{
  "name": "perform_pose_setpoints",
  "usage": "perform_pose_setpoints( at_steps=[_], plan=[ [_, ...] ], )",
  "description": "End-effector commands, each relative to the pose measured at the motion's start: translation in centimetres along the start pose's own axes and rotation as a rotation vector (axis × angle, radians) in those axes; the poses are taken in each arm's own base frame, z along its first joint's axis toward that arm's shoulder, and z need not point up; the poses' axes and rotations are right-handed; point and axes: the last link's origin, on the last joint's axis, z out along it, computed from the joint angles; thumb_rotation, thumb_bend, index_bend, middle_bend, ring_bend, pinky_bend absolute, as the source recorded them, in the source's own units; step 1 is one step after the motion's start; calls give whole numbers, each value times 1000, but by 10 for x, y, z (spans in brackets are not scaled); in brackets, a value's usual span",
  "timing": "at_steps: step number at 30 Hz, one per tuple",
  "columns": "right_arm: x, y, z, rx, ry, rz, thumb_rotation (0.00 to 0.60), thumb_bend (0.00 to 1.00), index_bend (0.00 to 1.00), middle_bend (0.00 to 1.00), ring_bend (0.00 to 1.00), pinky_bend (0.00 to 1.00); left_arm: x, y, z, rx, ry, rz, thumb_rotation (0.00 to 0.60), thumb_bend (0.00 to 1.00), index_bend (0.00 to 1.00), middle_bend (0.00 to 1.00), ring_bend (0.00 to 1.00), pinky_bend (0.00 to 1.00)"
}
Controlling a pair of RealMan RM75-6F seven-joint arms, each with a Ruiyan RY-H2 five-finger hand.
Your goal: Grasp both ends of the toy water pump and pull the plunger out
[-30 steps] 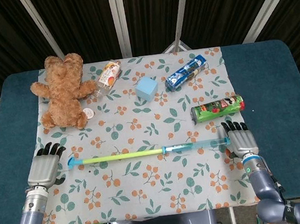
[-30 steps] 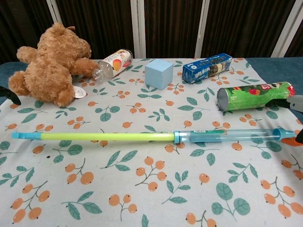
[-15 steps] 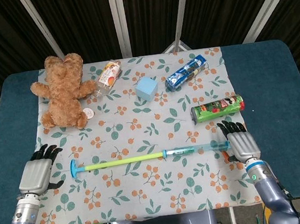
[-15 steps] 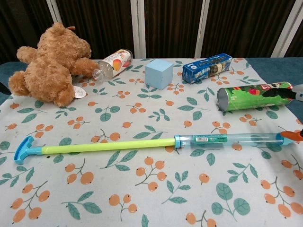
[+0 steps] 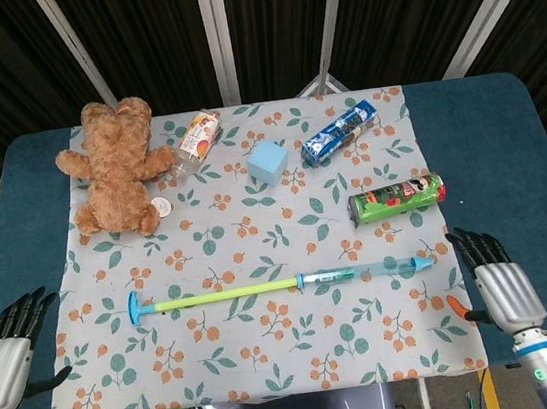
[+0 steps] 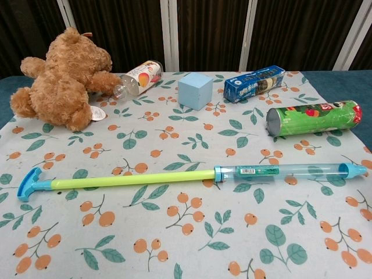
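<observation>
Nearest the robot, both hands have drawn back from the toy water pump since half a second ago and now sit at the table's near corners: the left hand [image 5: 0, 351] lies off the cloth at the left edge, fingers spread, holding nothing; the right hand [image 5: 500, 280] lies off the cloth at the right edge, likewise open and empty. Neither hand shows in the chest view. The toy water pump [image 6: 192, 174] lies flat on the patterned cloth [image 5: 272, 346] across the near middle of the table [image 5: 509, 153], well apart from both hands. Its yellow-green plunger rod [image 6: 131, 180] is drawn far out of the clear barrel [image 6: 285, 171], with the blue T-handle [image 6: 28, 183] at the left end and the nozzle at the right. The pump rests in the same place as half a second ago, though on release it had rolled and its handle end had shifted nearer the robot. Judged from the exposed rod length, the pull is largely or fully done, and the retreat of the hands suggests the task is closing out. Beyond the pump, a green snack can [image 6: 313, 118] lies on its side just past the barrel end; it is near but not touching. Farther back stand a light blue cube [image 6: 195, 90], a blue biscuit packet [image 6: 254, 83], a small bottle [image 6: 138, 77] lying on its side, and a brown teddy bear [image 6: 61, 78] at the far left. None of these obstructs either end of the pump.
</observation>
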Motion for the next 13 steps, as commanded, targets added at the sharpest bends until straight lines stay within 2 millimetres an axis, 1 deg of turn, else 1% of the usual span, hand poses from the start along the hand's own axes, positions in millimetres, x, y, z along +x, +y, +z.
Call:
perform_pose_setpoints(
  at_steps=[1,4,8,13],
  plan=[
    [8,30,-32,-27,75,-42,600,327,0,0,0,0,2,-20,-24,16,25,22,600,121,0,0,0,81],
    [12,43,-44,-45,120,-35,600,326,0,0,0,0,8,-29,-31,31,72,18,600,121,0,0,0,81],
    [16,54,-49,-83,157,6,600,326,0,0,0,0,10,-40,-37,60,89,12,600,121,0,0,0,81],
    [16,56,-52,-86,144,3,600,327,0,0,0,0,11,-43,-35,66,109,6,600,122,0,0,0,77]
  ],
)
